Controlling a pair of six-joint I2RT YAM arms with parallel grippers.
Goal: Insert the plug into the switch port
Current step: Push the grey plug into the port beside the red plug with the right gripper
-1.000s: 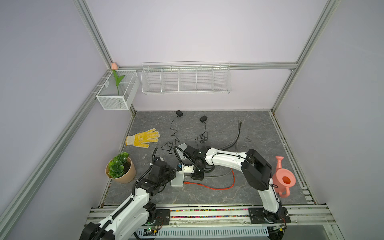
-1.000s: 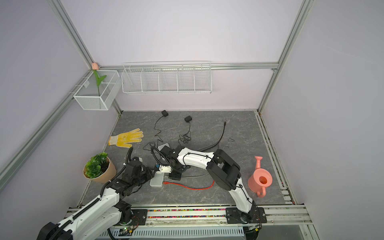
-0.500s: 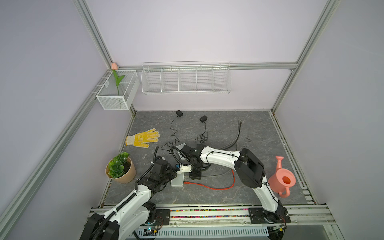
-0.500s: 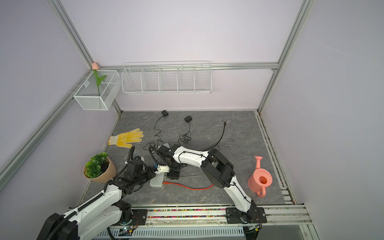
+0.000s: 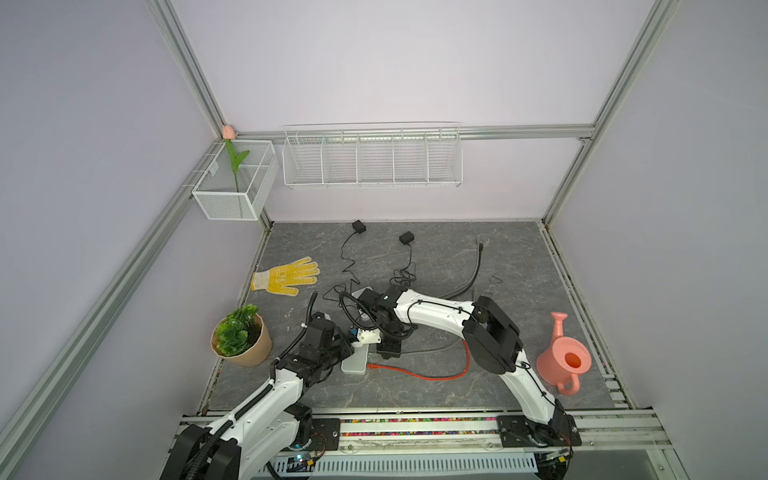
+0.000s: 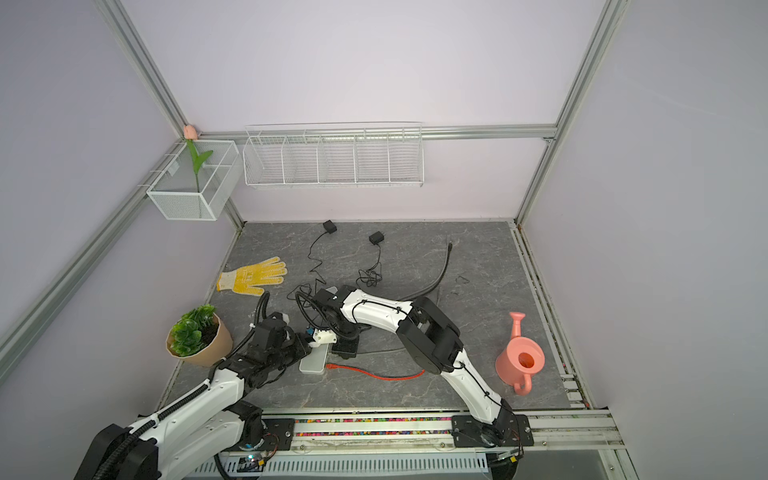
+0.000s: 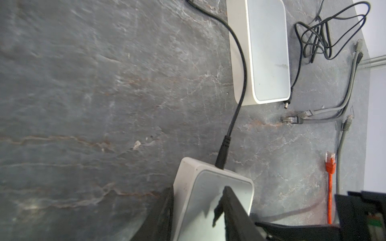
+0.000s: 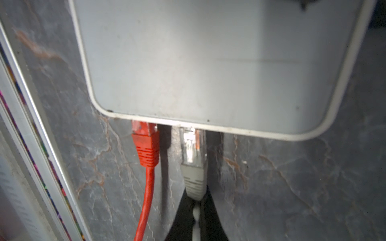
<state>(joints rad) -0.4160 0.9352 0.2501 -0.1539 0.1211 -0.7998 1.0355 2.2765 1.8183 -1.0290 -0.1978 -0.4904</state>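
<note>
1. Found the right gripper [image 8: 195, 210] clamped tight on the rear boot of the grey plug [image 8: 191, 150].
2. Noted the clear tip of that plug meeting the port edge of the switch [image 8: 208, 62]. Could not determine from the right wrist view how far in it sits.
3. Found the left gripper [image 7: 198, 217] gripping the same switch, with one finger [image 7: 160, 212] along its side wall and the other over its top face.
4. Located the switch in both top views near and left of centre on the table [image 5: 519, 266], between the two grippers.
5. Observed a red plug [image 8: 146, 146] just beside the grey one at the same edge. It is seated in the switch, and the left wrist view shows the cable's other end lying on the table apart from the switch. Traced its red cable [image 5: 415, 376] away to the right.
6. Noted a black power lead [image 7: 222, 154] entering the far end of the held switch.
7. Recorded a second switch [image 7: 269, 52] farther back, flat on the table.
8. Logged a potted plant [image 5: 239, 336] near left, a yellow glove [image 5: 286, 276] beyond it and a pink watering can [image 5: 563, 361] near right.
</note>
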